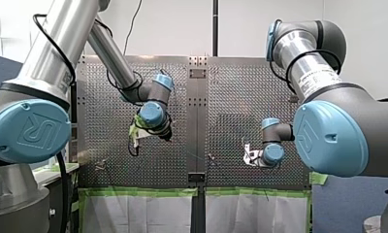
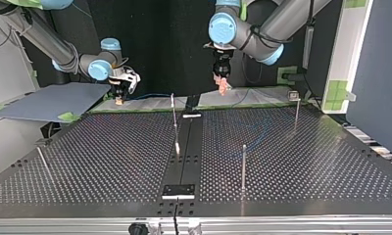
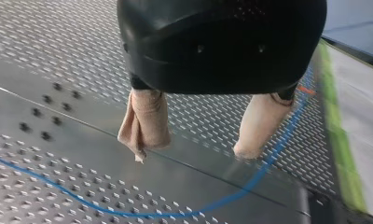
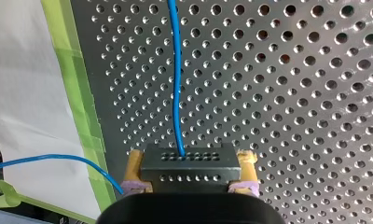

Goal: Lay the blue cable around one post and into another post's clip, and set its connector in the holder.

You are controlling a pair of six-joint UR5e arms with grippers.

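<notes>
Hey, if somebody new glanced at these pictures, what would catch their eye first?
The blue cable stands out most, running straight ahead from my right gripper over the perforated table. Next, my left gripper hangs open above a curve of it, beige pads apart. In the top view, thin upright posts stand on the table.

This is a robotics lab or test cell. My left arm [image 1: 112,53] and my right arm [image 1: 311,68], bare metal tubes with blue joint caps, stand over a perforated steel table [image 2: 306,161] (holes in even rows on either side of a mostly plain middle strip) that carries thin upright posts [image 2: 243,164]. Green tape [image 1: 143,192] edges the plate and white sheeting [image 1: 134,213] borders it. A plain pale wall [image 1: 182,24], a dark backdrop [image 2: 164,44] and a blue partition [image 2: 375,73] close it in.
</notes>
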